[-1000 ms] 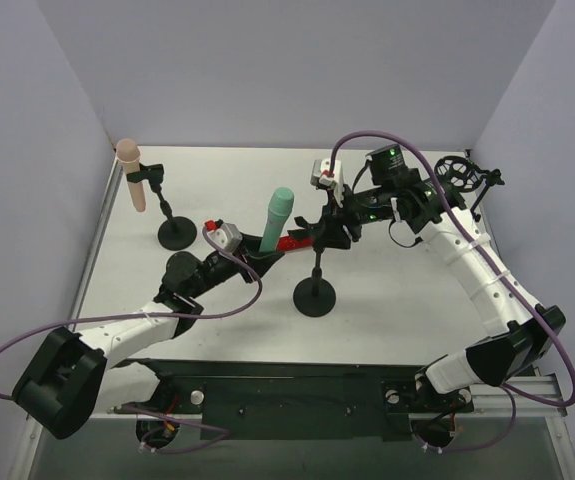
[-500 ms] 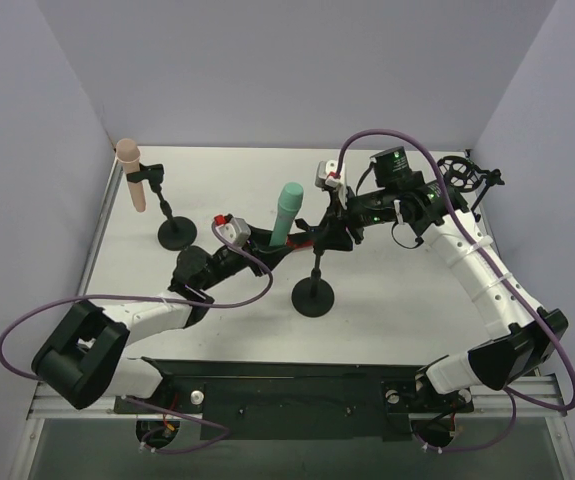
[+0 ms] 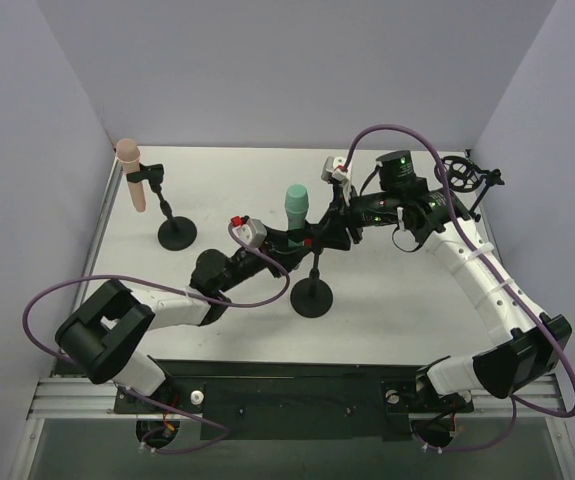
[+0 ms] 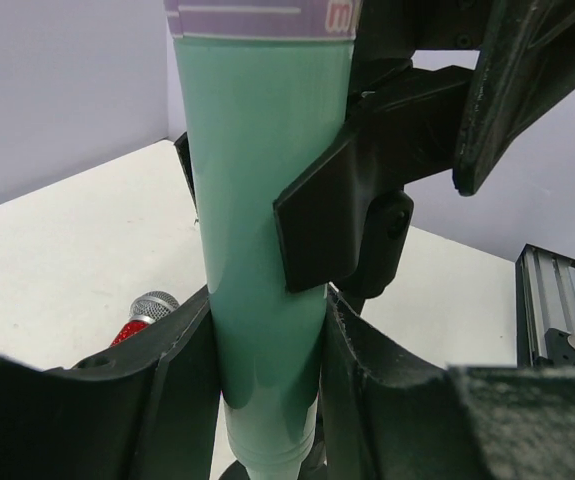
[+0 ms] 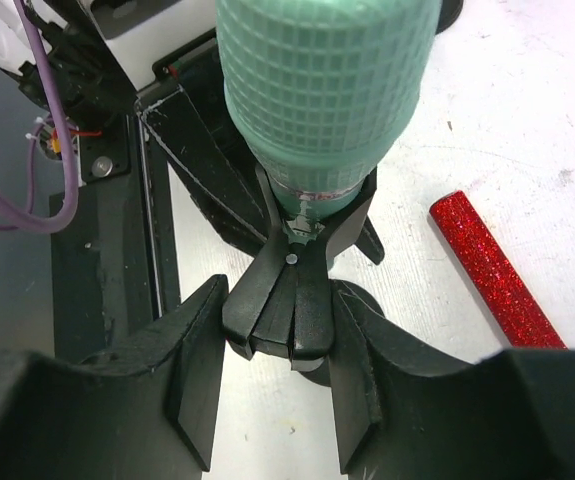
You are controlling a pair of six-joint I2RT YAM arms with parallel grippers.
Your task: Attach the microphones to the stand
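Observation:
My left gripper (image 3: 285, 243) is shut on the lower body of the mint green microphone (image 3: 295, 206) and holds it nearly upright in the jaws of the middle stand's clip (image 4: 342, 215). In the left wrist view the microphone (image 4: 262, 250) sits between my fingers (image 4: 172, 380). My right gripper (image 5: 282, 350) is shut on the clip's handles (image 5: 292, 300), with the green head (image 5: 325, 90) above them. The pale pink microphone (image 3: 130, 176) sits in the left stand (image 3: 177, 233). The glittery red microphone (image 5: 492, 270) lies on the table; its silver head (image 4: 149, 305) shows in the left wrist view.
The middle stand's round base (image 3: 313, 298) stands on the white table. A third stand with a round shock mount (image 3: 464, 174) stands at the back right. Purple cables loop from both arms. Grey walls enclose the table on three sides.
My left arm has moved right with the green microphone and stood it more upright into the clip. My right gripper has turned slightly while staying at the clip.

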